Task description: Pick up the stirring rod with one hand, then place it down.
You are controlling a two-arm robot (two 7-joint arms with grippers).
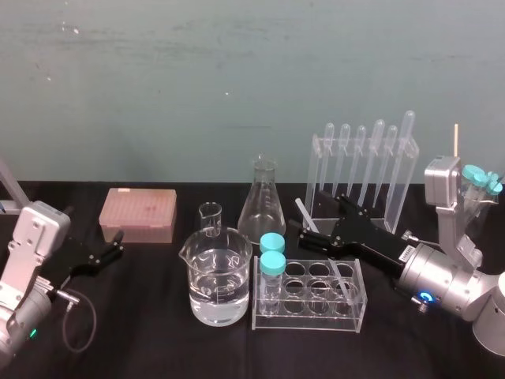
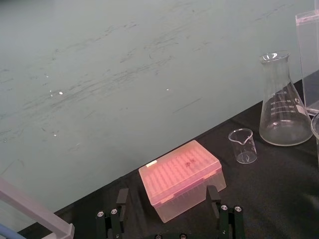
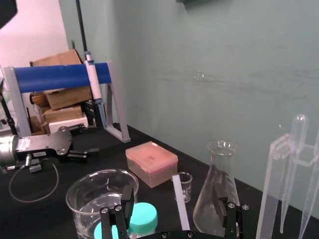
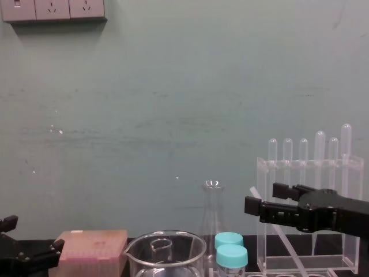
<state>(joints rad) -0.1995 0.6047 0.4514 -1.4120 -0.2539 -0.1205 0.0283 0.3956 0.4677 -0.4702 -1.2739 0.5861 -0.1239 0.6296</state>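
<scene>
Obs., left to right. Left gripper [image 1: 117, 243] is parked low at the table's left edge with its fingers spread wide on nothing, pointing toward the pink tip box [image 1: 138, 215]. It is well apart from the task's thing. Next come the large beaker [image 1: 219, 276], part-filled with water, and the conical flask [image 1: 263, 207] behind it. Then the clear tube rack [image 1: 308, 320], with two teal-capped tubes at its left end. The stirring rod [image 1: 306, 215] stands slanted: its lower end sits in a hole at the right end of that rack and its upper end leans up and back toward the flask. Long axis runs steep and diagonal, from front-right low to back-left high. Right gripper [image 1: 316, 212] reaches in from the right at about the rod's upper third. Its jaws are wide, one finger on either side of the rod; the right wrist view shows clear gaps on both sides, so no contact and no hold. Pipette rack [image 1: 359, 170] is just behind. Judgement: the right arm is the nearer by far. With the rod already between the fingers, a grasp needs only a closing across the rod's axis, then a lift along its slant to clear the rack hole.
</scene>
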